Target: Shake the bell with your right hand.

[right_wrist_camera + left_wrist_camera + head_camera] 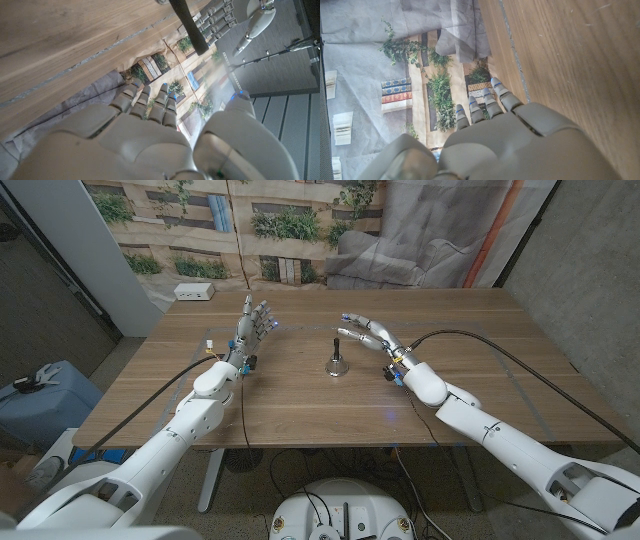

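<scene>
A small silver bell [336,365] with a black upright handle [336,346] stands on the wooden table [300,405] near its middle. My right hand [371,333] hangs open to the right of the bell and a little beyond it, fingers spread, clear of the handle. My left hand [253,326] is open to the left of the bell, fingers pointing away from me. In the right wrist view the black handle [189,25] shows beyond my right hand [150,135], with my left hand [220,17] behind it. The left wrist view has my left hand [505,140] over the table.
A white box [194,292] sits at the table's far left corner. A thin cable [240,250] hangs down above the far edge. Behind the table stand a printed backdrop and grey cloth [400,240]. A blue object [45,395] lies on the floor at left.
</scene>
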`<action>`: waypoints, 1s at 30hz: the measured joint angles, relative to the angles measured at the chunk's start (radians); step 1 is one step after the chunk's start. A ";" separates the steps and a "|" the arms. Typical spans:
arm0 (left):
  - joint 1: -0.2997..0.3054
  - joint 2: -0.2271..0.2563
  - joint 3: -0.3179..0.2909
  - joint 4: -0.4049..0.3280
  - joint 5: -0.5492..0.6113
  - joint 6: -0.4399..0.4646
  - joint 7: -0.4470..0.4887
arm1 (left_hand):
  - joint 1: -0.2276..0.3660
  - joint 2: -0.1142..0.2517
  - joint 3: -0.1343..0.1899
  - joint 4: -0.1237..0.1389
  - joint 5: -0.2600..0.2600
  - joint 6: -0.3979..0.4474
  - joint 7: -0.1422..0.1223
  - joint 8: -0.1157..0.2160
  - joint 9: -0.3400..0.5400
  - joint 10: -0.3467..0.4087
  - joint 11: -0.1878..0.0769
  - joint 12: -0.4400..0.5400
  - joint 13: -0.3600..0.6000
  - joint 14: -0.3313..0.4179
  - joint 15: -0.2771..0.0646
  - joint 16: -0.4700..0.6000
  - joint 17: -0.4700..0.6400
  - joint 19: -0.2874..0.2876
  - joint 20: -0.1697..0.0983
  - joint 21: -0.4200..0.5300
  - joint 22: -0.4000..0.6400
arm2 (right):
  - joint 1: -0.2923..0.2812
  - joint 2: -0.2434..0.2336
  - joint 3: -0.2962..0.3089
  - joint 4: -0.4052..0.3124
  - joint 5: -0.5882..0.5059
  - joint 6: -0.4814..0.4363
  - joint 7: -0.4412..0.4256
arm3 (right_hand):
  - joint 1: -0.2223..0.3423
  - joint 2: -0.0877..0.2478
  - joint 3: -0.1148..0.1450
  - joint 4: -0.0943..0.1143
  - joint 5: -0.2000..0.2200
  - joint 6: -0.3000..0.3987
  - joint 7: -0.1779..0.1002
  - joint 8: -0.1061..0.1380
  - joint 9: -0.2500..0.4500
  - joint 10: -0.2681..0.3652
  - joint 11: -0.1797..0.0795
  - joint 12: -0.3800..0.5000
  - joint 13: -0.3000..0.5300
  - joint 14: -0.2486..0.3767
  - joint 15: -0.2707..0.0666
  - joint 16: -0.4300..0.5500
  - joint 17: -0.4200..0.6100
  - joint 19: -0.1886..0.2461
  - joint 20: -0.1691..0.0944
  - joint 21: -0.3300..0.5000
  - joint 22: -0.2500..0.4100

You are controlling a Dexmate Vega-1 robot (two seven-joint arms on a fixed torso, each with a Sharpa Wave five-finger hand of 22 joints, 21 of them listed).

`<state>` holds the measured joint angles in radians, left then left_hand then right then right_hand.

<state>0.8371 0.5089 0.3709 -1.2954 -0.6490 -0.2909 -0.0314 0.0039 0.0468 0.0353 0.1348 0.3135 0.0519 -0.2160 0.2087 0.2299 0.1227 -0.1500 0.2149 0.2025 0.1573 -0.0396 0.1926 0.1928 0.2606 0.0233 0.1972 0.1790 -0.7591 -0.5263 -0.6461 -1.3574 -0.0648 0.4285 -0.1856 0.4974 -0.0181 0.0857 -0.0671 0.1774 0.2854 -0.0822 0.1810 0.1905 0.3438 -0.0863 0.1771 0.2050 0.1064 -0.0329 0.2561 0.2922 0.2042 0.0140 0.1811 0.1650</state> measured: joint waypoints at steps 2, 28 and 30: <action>0.000 0.000 0.000 0.000 0.000 0.000 0.000 | 0.000 0.000 0.000 0.000 0.000 0.000 0.000 0.000 0.000 0.000 0.000 0.000 0.000 0.000 0.000 0.000 0.000 0.000 0.000 0.000 0.000 | -0.007 0.004 0.010 -0.007 0.019 -0.006 0.000 | -0.009 0.009 -0.001 0.004 0.000 -0.004 -0.003 0.000 0.000 -0.008 0.002 0.000 -0.001 -0.004 0.002 -0.002 -0.001 0.000 0.000 0.000 0.000; 0.001 -0.001 0.000 -0.001 0.000 0.000 0.002 | 0.000 0.000 0.000 0.000 0.000 0.000 0.000 0.000 0.000 0.000 0.000 0.000 0.000 0.000 0.000 0.000 0.000 0.000 0.000 0.000 0.000 | -0.028 0.026 0.095 -0.014 0.220 -0.092 0.030 | -0.100 0.053 -0.013 0.034 0.000 -0.097 0.025 -0.006 -0.009 -0.085 0.043 0.000 -0.015 -0.035 0.022 -0.024 -0.014 -0.022 -0.014 0.000 0.000; 0.001 -0.001 0.000 -0.001 0.001 0.000 0.002 | 0.000 0.000 0.000 0.000 0.000 0.000 0.000 0.000 0.000 0.000 0.000 0.000 0.000 0.000 0.000 0.000 0.000 0.000 0.000 0.000 0.000 | -0.028 0.028 0.100 -0.012 0.220 -0.092 0.030 | -0.112 0.043 -0.008 0.038 0.000 -0.100 0.029 -0.006 -0.009 -0.089 0.048 0.000 -0.015 -0.044 0.017 -0.024 -0.014 -0.026 -0.018 0.000 0.000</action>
<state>0.8376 0.5082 0.3711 -1.2968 -0.6485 -0.2909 -0.0293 0.0039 0.0468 0.0353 0.1348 0.3135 0.0519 -0.2160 0.2088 0.2299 0.1227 -0.1500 0.2149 0.2025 0.1573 -0.0395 0.1926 0.1928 0.2605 0.0233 0.1972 0.1790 -0.7867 -0.4988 -0.5466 -1.3697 0.1554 0.3360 -0.1551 0.3850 0.0251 0.0773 -0.0287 0.1777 0.1851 -0.0532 0.1754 0.1814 0.2547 -0.0388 0.1771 0.1905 0.0627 -0.0159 0.2316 0.2783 0.1787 -0.0036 0.1812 0.1650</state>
